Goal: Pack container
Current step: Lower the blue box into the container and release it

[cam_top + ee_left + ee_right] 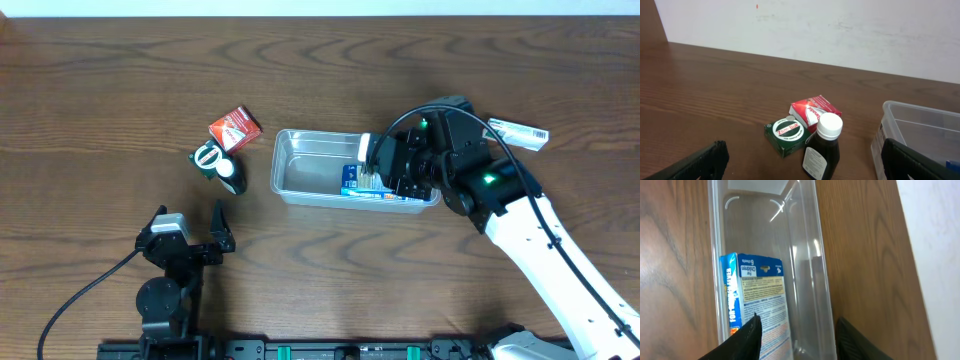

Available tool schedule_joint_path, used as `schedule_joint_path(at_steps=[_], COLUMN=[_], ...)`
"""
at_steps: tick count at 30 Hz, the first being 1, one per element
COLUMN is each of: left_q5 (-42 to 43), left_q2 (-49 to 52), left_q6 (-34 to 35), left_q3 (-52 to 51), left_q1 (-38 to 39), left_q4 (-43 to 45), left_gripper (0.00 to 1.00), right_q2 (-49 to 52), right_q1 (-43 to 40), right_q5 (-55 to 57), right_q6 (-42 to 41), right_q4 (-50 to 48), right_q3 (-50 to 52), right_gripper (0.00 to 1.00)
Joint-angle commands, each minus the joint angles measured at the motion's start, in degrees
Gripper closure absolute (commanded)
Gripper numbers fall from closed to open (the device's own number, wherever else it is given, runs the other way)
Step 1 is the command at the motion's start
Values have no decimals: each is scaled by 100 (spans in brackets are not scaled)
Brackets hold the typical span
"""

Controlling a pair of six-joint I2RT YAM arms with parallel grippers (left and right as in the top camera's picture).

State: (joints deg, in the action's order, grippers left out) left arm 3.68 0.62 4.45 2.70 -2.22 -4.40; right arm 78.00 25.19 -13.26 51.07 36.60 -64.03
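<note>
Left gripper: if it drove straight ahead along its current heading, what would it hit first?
Probably the brown white-capped bottle, almost centred ahead of the open left gripper; the green box beside it looks slightly farther, though depth is uncertain.

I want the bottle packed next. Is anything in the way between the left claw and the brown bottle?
Nothing visible is. The open left claw faces the bottle directly. The green box sits beside the bottle and the red box behind it.
</note>
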Motion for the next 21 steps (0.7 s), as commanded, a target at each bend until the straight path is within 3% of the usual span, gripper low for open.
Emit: schedule_joint_path(at_steps=[1, 8, 13, 21], left_q5=[-11, -11, -9, -11], left_q2=[-28, -28, -28, -28], left_q6=[-35, -35, -35, -35], left_q3=[-186, -186, -186, -186], left_q1=[-28, -28, -28, -28], left_q4=[-61, -61, -61, -61], left_gripper=[2, 2, 2, 2], right_q2=[120, 367, 378, 555], right_q1=[-31, -44, -55, -59], right_q5=[-24, -22, -24, -28], right_q6=[-748, -1432, -1904, -2448], right_q4=[13, 273, 186, 313], right_q3=[-76, -74, -74, -74], right_gripper=[59, 92, 98, 99])
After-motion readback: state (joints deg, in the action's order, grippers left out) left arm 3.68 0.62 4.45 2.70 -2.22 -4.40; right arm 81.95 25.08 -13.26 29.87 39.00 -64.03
